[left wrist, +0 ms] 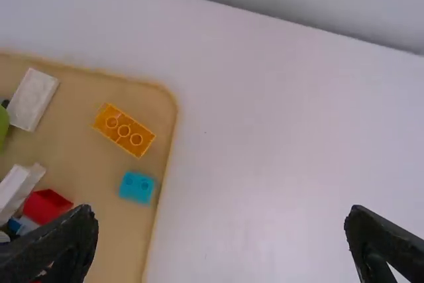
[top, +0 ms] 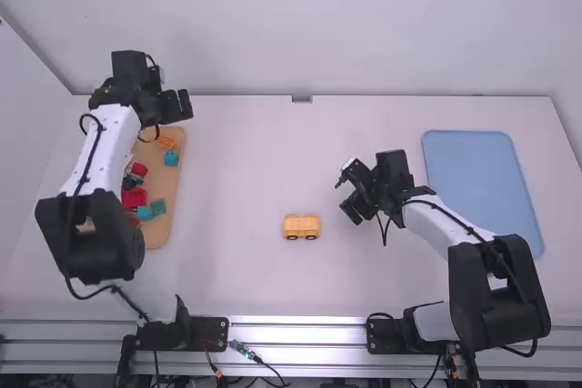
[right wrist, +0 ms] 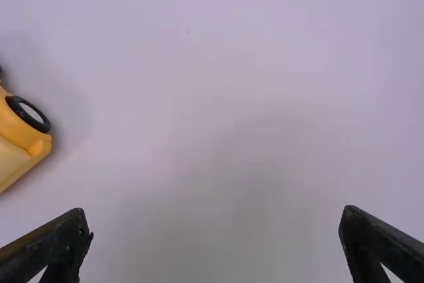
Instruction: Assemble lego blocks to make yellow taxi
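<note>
My left gripper (top: 177, 106) is over the far end of the block board at the table's left; in its wrist view the left gripper (left wrist: 222, 220) stands open, nothing between its fingers. An orange-yellow brick (left wrist: 124, 130) lies on the board near its corner, beside a small turquoise brick (left wrist: 137, 187). The yellow car base with black wheels (top: 301, 227) rests on the table near the middle. To its right, my right gripper (top: 347, 195) is open and empty; in the right wrist view, the car base (right wrist: 20, 137) lies to one side of the right gripper (right wrist: 215, 220).
The tan board (top: 159, 233) also holds red (left wrist: 46, 206), white (left wrist: 32, 99) and teal (top: 158, 207) bricks, partly under the left arm. A blue tray (top: 477, 174) lies at the right, beyond the right arm. A wall stands along the table's far edge.
</note>
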### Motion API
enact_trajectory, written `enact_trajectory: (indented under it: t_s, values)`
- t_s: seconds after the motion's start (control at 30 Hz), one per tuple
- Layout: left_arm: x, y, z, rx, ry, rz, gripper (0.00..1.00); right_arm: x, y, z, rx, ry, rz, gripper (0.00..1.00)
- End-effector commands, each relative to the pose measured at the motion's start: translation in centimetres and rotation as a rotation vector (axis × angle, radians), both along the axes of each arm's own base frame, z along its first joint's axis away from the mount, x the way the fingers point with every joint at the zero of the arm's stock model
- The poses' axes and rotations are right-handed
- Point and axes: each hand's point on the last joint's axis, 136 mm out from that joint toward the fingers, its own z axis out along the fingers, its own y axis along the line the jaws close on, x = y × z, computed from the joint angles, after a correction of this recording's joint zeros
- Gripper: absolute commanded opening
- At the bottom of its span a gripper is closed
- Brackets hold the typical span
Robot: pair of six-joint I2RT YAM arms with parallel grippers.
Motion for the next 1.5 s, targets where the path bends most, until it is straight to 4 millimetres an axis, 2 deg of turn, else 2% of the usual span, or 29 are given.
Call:
enact_trajectory:
  t_s: [0.0,0.17,0.23,0.37,0.6,0.87,1.27,1.47]
  values:
    - [1.5,0.9,0.8,-0.093,-0.011,0.031,0.99,0.1,-0.1,0.5,0.001,-0.013,-0.004,0.99]
    - [2.4,4.1,0.0,-0.194,0.035,0.216,0.99,0.1,-0.1,0.5,0.001,-0.013,-0.004,0.99]
    - [2.4,4.4,-0.6,-0.222,0.067,0.231,0.99,0.1,0.0,0.4,0.001,-0.012,-0.004,0.99]
    - [2.6,4.2,-1.8,-0.283,0.125,0.196,0.99,0.1,-0.1,0.5,0.001,-0.013,-0.004,0.99]
    - [2.6,3.9,-6.1,-0.303,0.278,0.143,0.99,0.0,-0.1,0.4,0.000,-0.011,-0.004,0.99]
    - [2.2,4.2,-9.1,-0.304,0.361,0.167,0.99,0.0,0.0,0.4,0.001,-0.009,-0.003,0.99]
    - [4.2,4.9,-10.8,-0.284,0.300,0.158,0.99,0.0,0.0,0.4,0.004,-0.008,-0.002,0.99]
    - [4.0,5.1,-11.1,-0.256,0.303,0.099,0.99,0.0,0.0,0.4,0.004,-0.008,-0.002,0.99]
